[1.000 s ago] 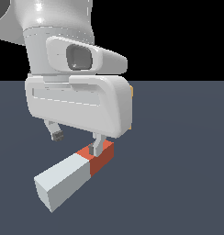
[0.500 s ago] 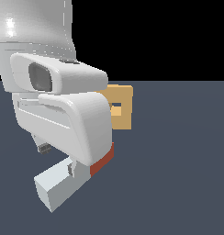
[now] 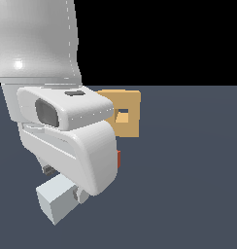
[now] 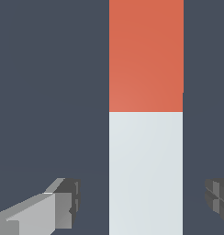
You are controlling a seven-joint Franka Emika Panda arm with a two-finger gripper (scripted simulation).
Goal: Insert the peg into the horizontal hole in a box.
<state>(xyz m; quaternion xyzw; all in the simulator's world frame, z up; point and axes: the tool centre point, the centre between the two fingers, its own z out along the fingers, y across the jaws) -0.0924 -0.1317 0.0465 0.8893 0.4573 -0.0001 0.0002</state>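
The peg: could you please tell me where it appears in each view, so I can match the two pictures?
Exterior view: the peg lies low toward the exterior view's left, mostly hidden behind the arm; a sliver of its red end shows beside the arm.
Wrist view: the peg runs the picture's full height between the open jaws.
Shared landmark: the peg's red end.

surface: table (image 3: 188,170), flat, uniform dark slate blue-grey, matte, unmarked | extent: fills the lower part of the exterior view up to a straight far edge | backdrop: plain black beyond that far edge | wrist view: same slate surface (image 4: 49,92) fills the background | other items: tan block with a square hole, behind the arm in the exterior view
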